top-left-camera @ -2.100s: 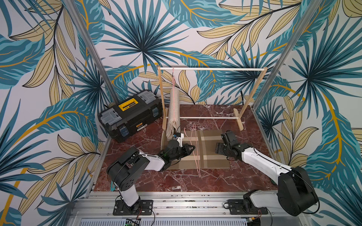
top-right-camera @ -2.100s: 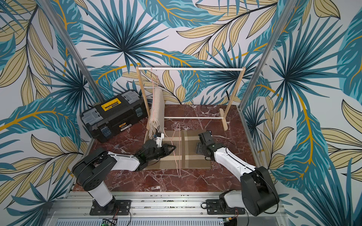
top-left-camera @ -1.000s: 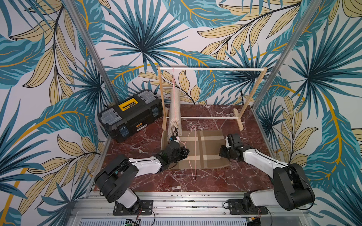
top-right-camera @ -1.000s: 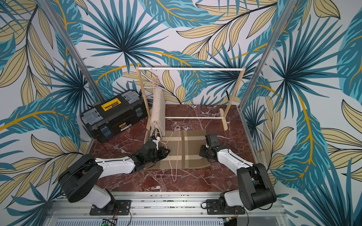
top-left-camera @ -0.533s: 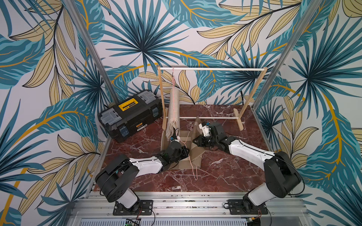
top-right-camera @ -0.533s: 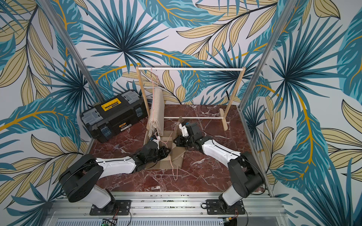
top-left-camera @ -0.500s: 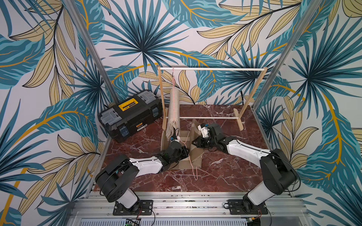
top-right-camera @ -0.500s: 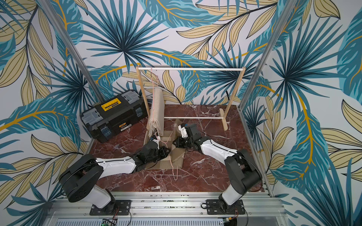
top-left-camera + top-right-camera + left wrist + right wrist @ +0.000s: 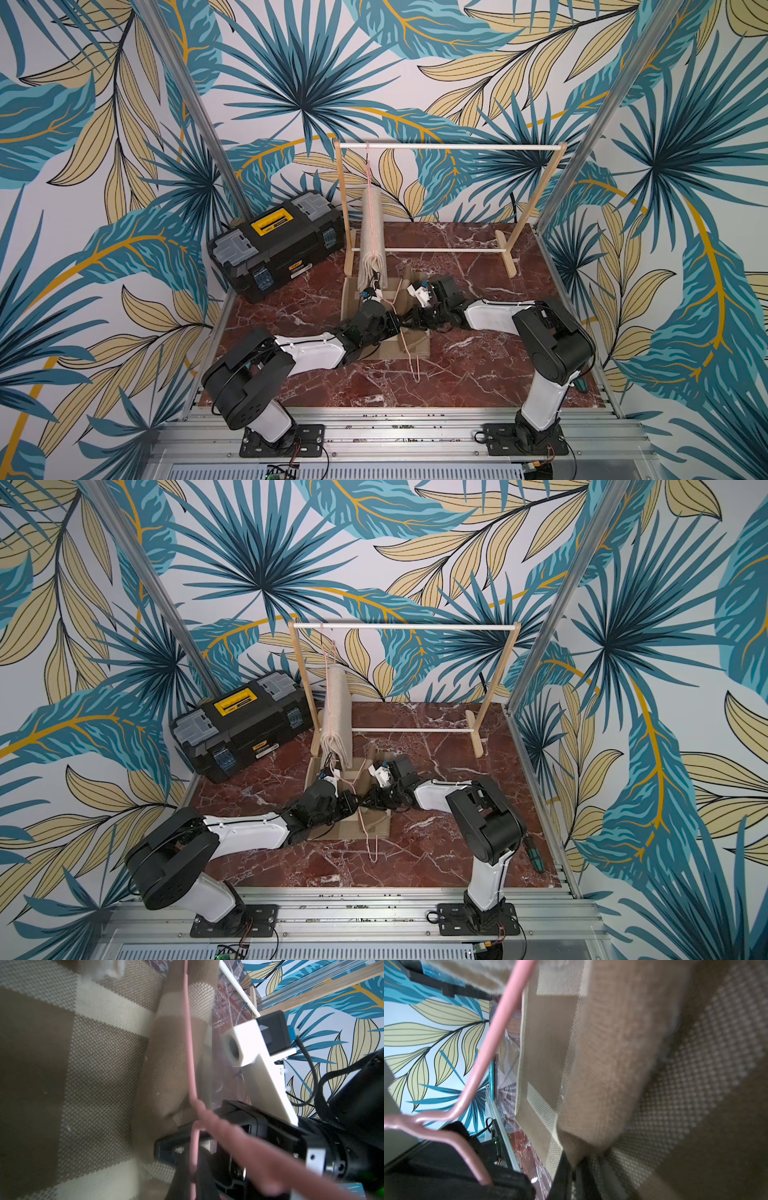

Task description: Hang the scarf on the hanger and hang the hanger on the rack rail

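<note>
Moved since a second ago: my right tool (image 9: 413, 321) has crossed from the scarf's right edge to the middle, taking that edge with it. The scarf (image 9: 422, 347), then spread flat, now lies doubled. My left tool (image 9: 395, 324) has kept its place.
Right tool, state: clamped on a pinched fold of the scarf, as my right wrist view shows.
Left tool, state: closed, and as far as my left wrist view lets me read it, on the wire of the hanger (image 9: 481, 1058).
Scarf, location: on the worktop (image 9: 478, 374) in front of the rack (image 9: 457, 146), between my two tools, partly lifted, with the hanger's wire running across it.
Scarf, handling (my judgement): light, soft, limp woven cloth that sags wherever unsupported and may slide on thin wire. Best taken at an edge or corner, pinching all layers.
Hanger, handling (my judgement): thin, stiff and light; apt to skate on the marble unless held near the neck.
Count, scarves: two, the plaid one in hand and a beige scarf (image 9: 372, 232) already hanging from the rack.
Count, hangers: two, one on the worktop and a second hanger (image 9: 368, 166) carrying the beige scarf.
Count, other: one rack, one toolbox (image 9: 278, 245), one screwdriver (image 9: 534, 854) at the worktop's right edge.
Count, tools: two.
</note>
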`<state>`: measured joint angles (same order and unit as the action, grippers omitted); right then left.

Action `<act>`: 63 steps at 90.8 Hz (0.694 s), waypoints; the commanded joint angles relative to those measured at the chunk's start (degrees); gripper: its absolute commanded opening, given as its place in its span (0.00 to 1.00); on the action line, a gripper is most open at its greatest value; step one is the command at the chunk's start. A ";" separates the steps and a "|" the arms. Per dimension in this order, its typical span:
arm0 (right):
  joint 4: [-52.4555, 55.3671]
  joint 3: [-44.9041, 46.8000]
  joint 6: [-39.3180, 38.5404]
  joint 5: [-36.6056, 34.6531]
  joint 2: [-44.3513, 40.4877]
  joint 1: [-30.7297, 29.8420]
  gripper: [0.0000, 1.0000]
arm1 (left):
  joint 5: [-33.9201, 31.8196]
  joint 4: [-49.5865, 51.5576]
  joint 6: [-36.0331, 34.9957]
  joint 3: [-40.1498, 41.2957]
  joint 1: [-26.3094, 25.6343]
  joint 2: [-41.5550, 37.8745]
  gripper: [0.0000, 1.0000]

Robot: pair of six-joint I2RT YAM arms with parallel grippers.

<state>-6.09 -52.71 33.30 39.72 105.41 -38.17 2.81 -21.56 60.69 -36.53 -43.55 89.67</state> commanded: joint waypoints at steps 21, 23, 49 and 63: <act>5.42 1.66 -4.14 6.21 1.67 -1.74 0.03 | -1.01 1.27 -1.70 -0.62 -0.43 -0.17 0.00; 5.52 1.47 -4.19 5.35 1.15 -1.56 0.07 | -1.08 1.28 -1.64 -0.53 -0.49 -0.23 0.00; 15.04 -2.63 -7.77 -9.68 -7.88 0.10 0.31 | -1.83 2.28 -1.86 0.50 -0.45 -1.87 0.00; 19.38 -3.91 -8.42 -14.22 -11.58 0.47 0.31 | -2.20 2.16 -1.74 0.76 -0.34 -2.23 0.00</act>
<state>7.68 -55.00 26.92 31.66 96.55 -37.91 1.34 -21.17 60.40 -36.67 -43.83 88.66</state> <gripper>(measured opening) 0.313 0.083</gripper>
